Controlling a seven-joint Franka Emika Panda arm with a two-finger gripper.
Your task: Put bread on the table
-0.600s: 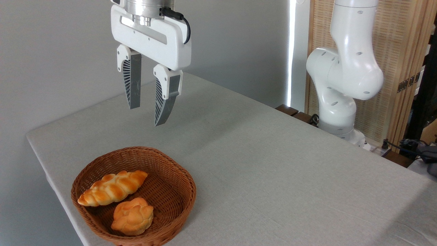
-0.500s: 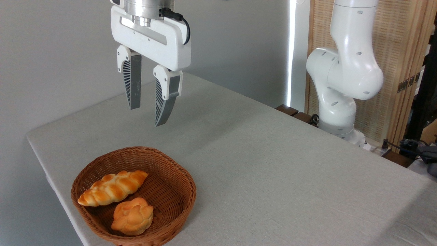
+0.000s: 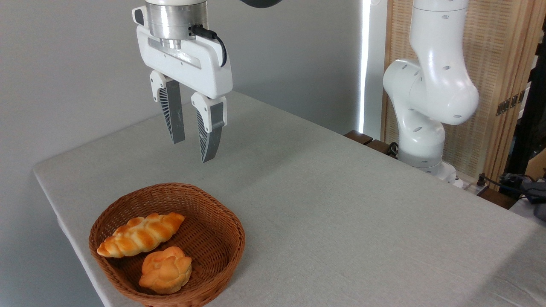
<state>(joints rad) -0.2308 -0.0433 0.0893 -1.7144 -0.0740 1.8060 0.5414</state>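
Note:
The bread (image 3: pixel 140 235), a long braided golden loaf with pale seams, lies slantwise in the brown wicker basket (image 3: pixel 222 221) near the table's front left corner. The table (image 3: pixel 341 213) is covered in light grey cloth. My gripper (image 3: pixel 193 151) hangs in the air above and behind the basket, well clear of the loaf. Its two ribbed fingers (image 3: pixel 210 136) point down, stand apart and hold nothing.
A small round knotted bun (image 3: pixel 166 270) sits in the basket in front of the loaf. The arm's white base (image 3: pixel 422 128) stands at the table's far right edge. The table's left edge runs close to the basket.
The gripper has dropped lower and shifted slightly right, and has turned a little about its axis. The loaf, bun and basket have not moved.

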